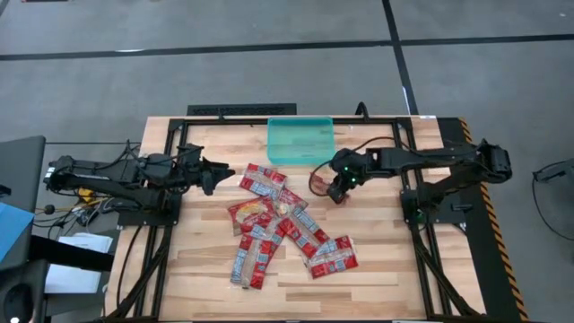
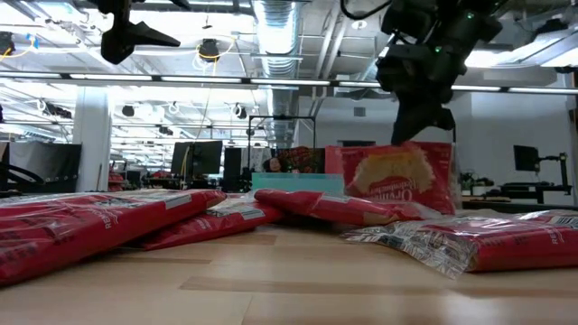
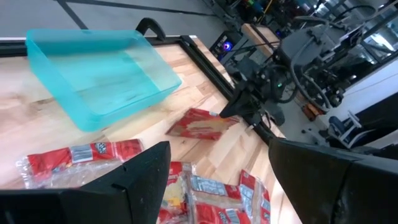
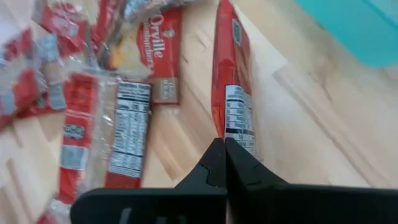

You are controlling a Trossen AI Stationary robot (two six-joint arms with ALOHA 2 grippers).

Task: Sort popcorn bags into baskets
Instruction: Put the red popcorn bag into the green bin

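Observation:
Several red popcorn bags (image 1: 269, 229) lie overlapping in a heap at the table's middle. The teal tray (image 1: 300, 141) rests flat at the far edge; it also shows in the left wrist view (image 3: 93, 74). My right gripper (image 1: 337, 189) is between the heap and the tray, toward the right, shut on one squarish popcorn bag (image 2: 397, 181). My left gripper (image 1: 218, 176) is open and held above the table left of the heap, its fingers apart in the wrist view (image 3: 217, 155). My right gripper (image 4: 224, 152) pinches the squarish bag by its upper edge (image 4: 235, 127) between the two shut fingers, coming from above. The bag hangs upright below the fingers (image 2: 420, 122), its printed face toward the near side. Other packets hide its lower edge, so whether it touches the table cannot be told.
Wooden table top with a black frame around it (image 1: 170, 144). Bare wood lies between the heap and the tray (image 1: 269, 170) and along the near edge (image 1: 359, 296). Packets lie close in front of the low camera (image 2: 90, 221). The right arm's base is at the right (image 1: 448, 193).

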